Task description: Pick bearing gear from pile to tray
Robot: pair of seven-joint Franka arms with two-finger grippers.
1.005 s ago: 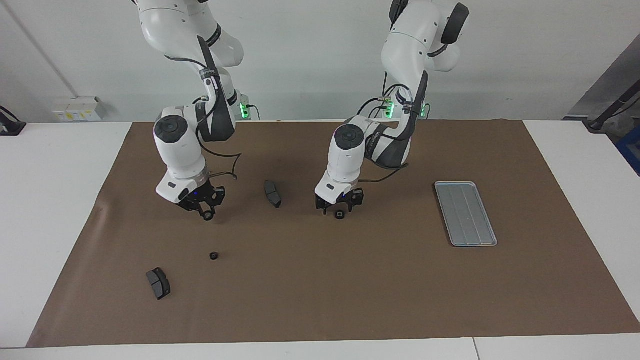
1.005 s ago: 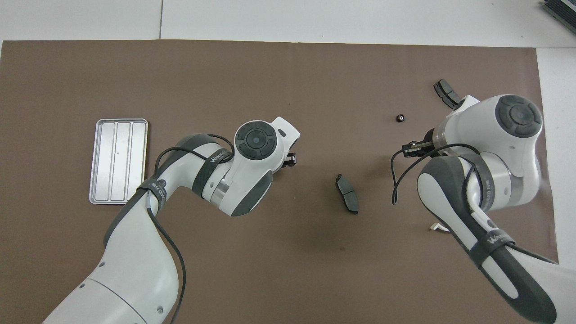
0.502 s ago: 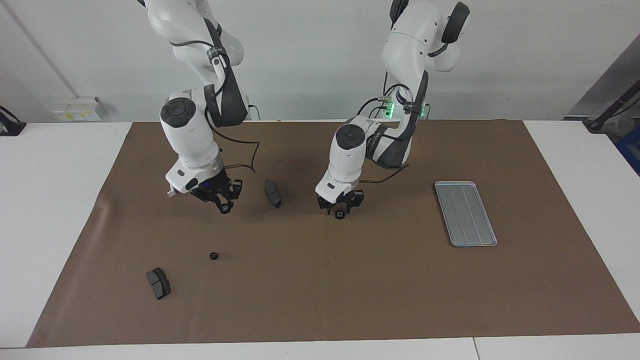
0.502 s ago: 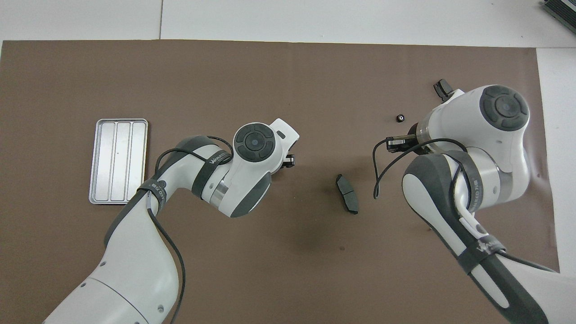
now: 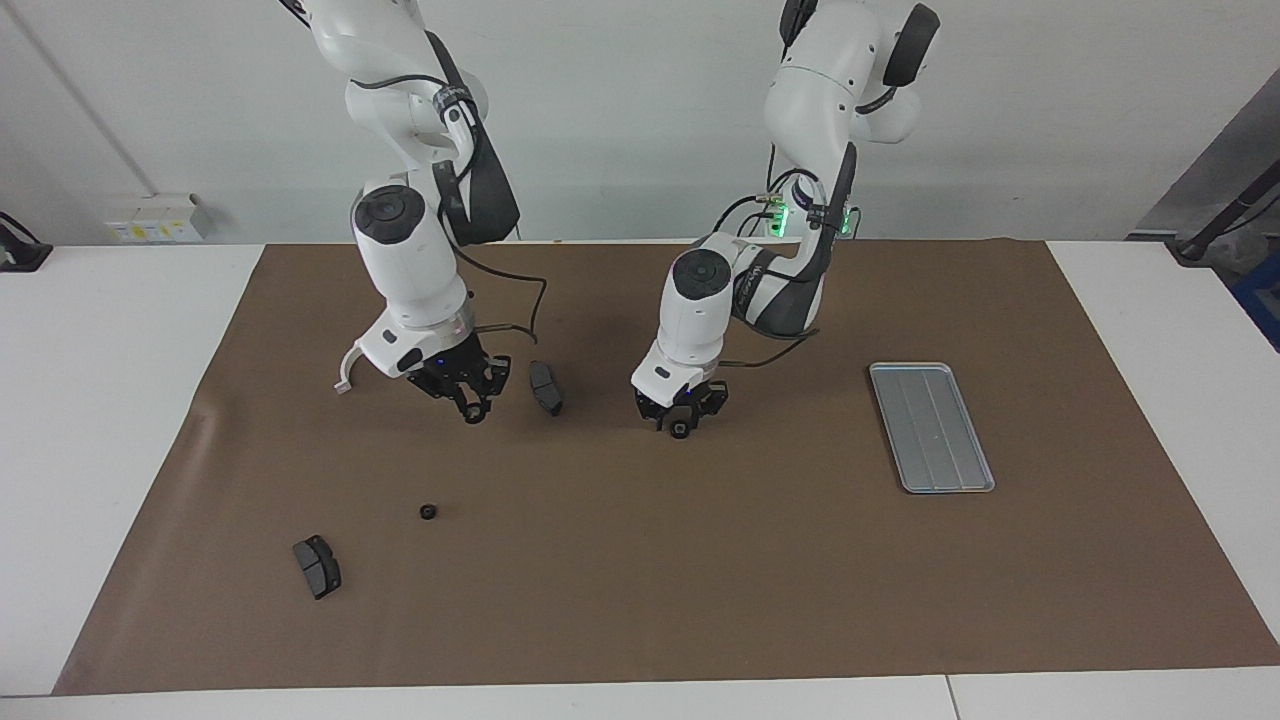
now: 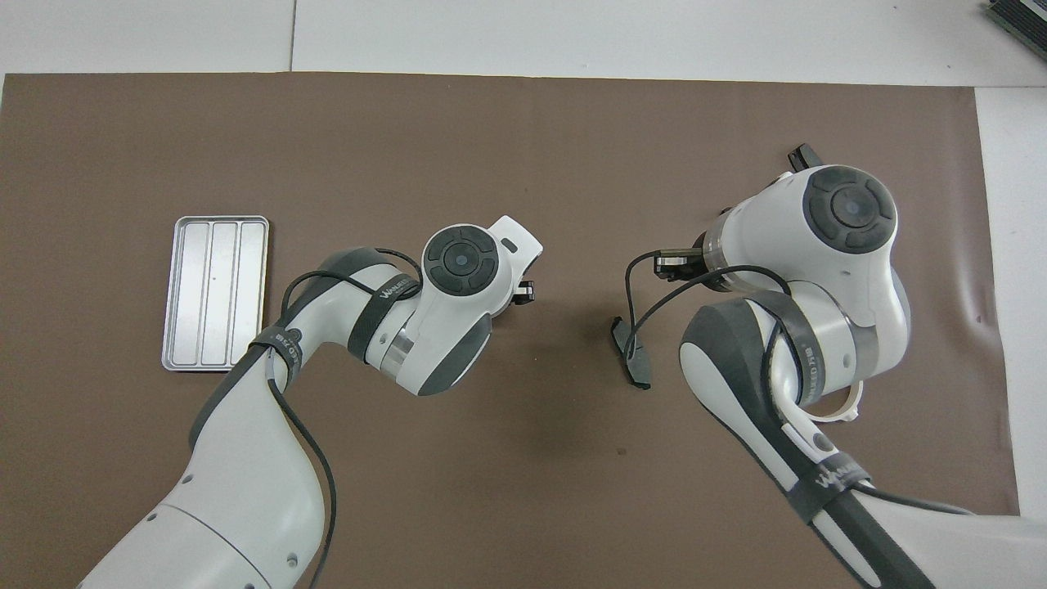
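Observation:
A small black bearing gear (image 5: 679, 430) lies on the brown mat near the middle, and my left gripper (image 5: 680, 420) is down around it; it is hidden under the wrist in the overhead view. My right gripper (image 5: 470, 410) hangs over the mat beside a dark brake pad (image 5: 545, 388), shut on a second small black gear; from overhead the gripper (image 6: 675, 262) shows but the gear does not. A third gear (image 5: 428, 512) lies loose toward the right arm's end. The silver tray (image 5: 930, 428) (image 6: 215, 293) sits toward the left arm's end.
A second brake pad (image 5: 317, 566) lies farther from the robots than the loose gear. A white half-ring bracket (image 5: 345, 370) (image 6: 847, 409) lies by the right arm. The middle brake pad (image 6: 631, 364) lies between the two grippers.
My right arm has risen and swung toward the middle of the mat with its gear, uncovering the white bracket. My left gripper has stayed down at its gear.

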